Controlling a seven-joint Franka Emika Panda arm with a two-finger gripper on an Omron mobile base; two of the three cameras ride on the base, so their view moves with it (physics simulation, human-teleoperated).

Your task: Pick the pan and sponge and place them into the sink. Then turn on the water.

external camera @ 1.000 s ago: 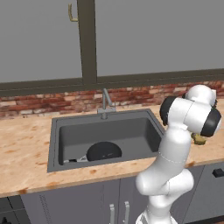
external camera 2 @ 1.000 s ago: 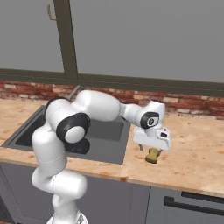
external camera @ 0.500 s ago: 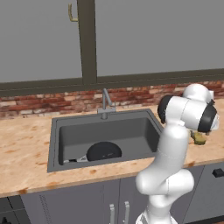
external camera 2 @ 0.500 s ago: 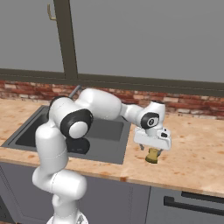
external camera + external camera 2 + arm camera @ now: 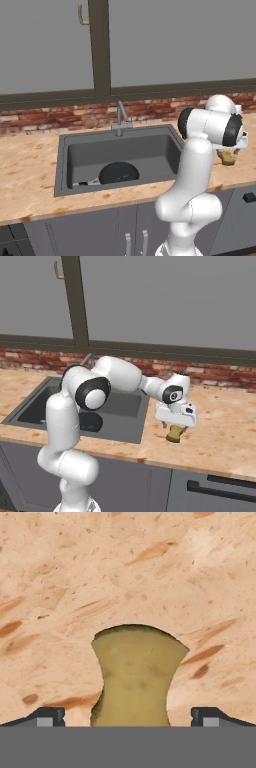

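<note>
Since the earlier frames the arm's upper links have swung slightly; the claw (image 5: 174,429) and the sponge (image 5: 174,434) under it sit where they were. Hand view: the claw is spread wide, one tip on either side of the sponge (image 5: 136,677), neither tip touching it. The sponge lies on the speckled table (image 5: 220,431), to the right of the sink (image 5: 127,428) and well apart from the pan (image 5: 118,173), which already rests on the sink (image 5: 62,167) floor near the front wall. Beyond, the faucet (image 5: 121,116) stands at the back rim with no stream showing (water is the last step). For a sound pick, judged from this pose: lower until the tips bracket the sponge's middle, keep it centred between them, close gently since it looks soft, then lift clear of the rim before carrying it over the basin.
</note>
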